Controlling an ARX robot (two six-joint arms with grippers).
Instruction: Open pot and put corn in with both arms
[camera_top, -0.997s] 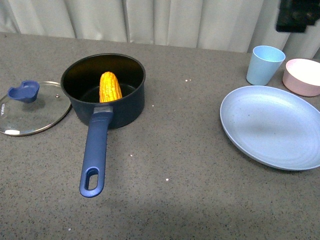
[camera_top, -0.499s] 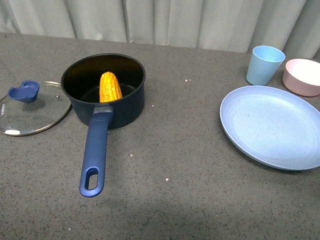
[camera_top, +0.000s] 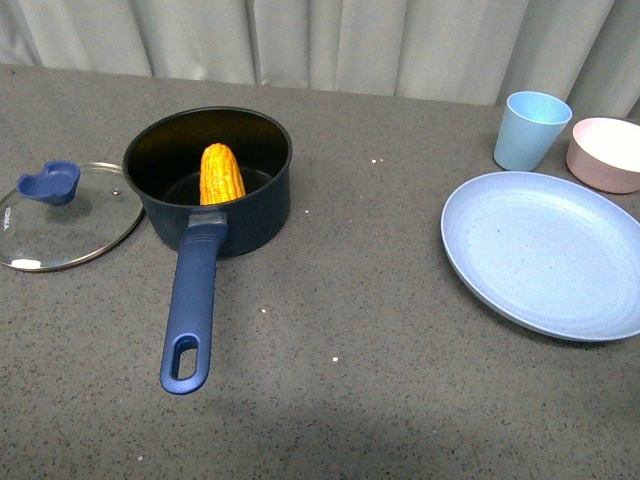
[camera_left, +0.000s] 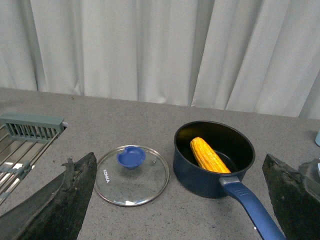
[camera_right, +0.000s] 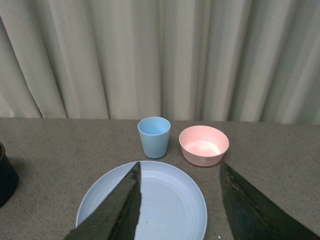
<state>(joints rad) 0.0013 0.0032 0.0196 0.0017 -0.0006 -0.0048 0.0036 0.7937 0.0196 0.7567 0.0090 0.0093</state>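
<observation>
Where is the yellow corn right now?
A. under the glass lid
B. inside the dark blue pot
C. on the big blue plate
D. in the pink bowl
B: the corn leans inside the open pot, while the glass lid lies on the table beside it.

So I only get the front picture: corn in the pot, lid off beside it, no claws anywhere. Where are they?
Observer: The left claw shows in its own wrist view, jaws wide apart, nothing between them.
Operator: And the other one?
Observer: The right claw is half closed and empty too; the blue plate shows between its fingers.
Operator: Is there anything past the lid that my picture cuts off?
Observer: Yes, a metal rack with a grey-green end piece sits beyond the glass lid, on the side away from the pot.
</observation>
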